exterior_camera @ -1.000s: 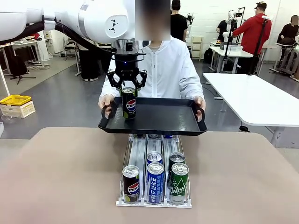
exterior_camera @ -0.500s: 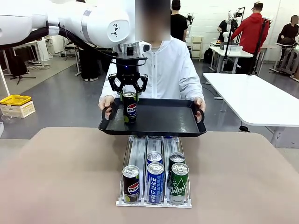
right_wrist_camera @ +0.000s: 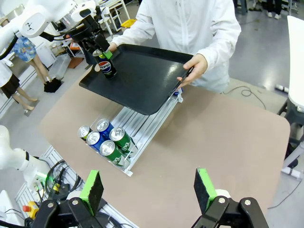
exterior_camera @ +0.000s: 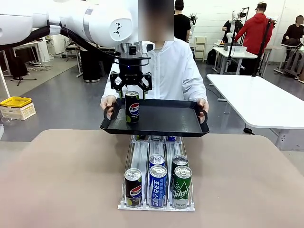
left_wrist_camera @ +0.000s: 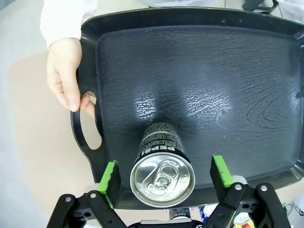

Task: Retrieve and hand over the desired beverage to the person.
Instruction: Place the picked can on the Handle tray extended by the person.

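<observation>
Now, in the front view, the Pepsi can stands upright left of centre on the black tray held by the person, with the left gripper directly above it. The left wrist view, at bottom centre, shows the can's long axis along the fingers, with the green pads spread clear on both sides. In the right wrist view, the right gripper gapes empty at the bottom, well apart from the can at upper left, so the left arm is nearer.
</observation>
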Robot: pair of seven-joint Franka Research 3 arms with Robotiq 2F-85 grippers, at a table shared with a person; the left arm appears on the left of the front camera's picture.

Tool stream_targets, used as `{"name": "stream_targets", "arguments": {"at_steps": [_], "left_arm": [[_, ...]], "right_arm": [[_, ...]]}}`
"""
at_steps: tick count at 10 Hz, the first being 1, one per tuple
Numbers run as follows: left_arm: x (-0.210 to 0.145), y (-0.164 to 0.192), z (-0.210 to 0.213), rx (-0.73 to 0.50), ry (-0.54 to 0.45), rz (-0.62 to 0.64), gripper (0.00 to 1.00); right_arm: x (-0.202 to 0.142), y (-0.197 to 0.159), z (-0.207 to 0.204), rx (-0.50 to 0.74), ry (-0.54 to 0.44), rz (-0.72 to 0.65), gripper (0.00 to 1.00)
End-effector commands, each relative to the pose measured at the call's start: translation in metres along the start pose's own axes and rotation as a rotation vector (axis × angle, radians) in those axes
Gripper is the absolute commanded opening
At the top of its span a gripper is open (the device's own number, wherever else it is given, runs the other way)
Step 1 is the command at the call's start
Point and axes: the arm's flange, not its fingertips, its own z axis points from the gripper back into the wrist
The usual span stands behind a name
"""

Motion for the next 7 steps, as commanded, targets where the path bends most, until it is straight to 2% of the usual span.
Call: {"name": "stream_targets", "arguments": {"at_steps": [1, 4, 5, 7], "left_arm": [[0.002, 0.003, 0.003, -0.01, 0.011, -0.026, 1.0], [-0.003, 0.002, 0.009, -0.006, 0.025, -0.021, 1.0], [-0.017, 0.002, 0.022, -0.002, 0.024, -0.035, 1.0], [-0.069, 0.0, 0.059, 0.016, -0.061, -0.122, 1.0]], "right_arm": [[0.0, -0.001, -0.001, 0.028, -0.004, 0.008, 1.0], [0.0, -0.001, -0.001, 0.028, -0.004, 0.008, 1.0], [0.0, -0.001, -0.001, 0.028, -0.004, 0.008, 1.0], [0.0, -0.001, -0.001, 0.028, -0.004, 0.008, 1.0]]}}
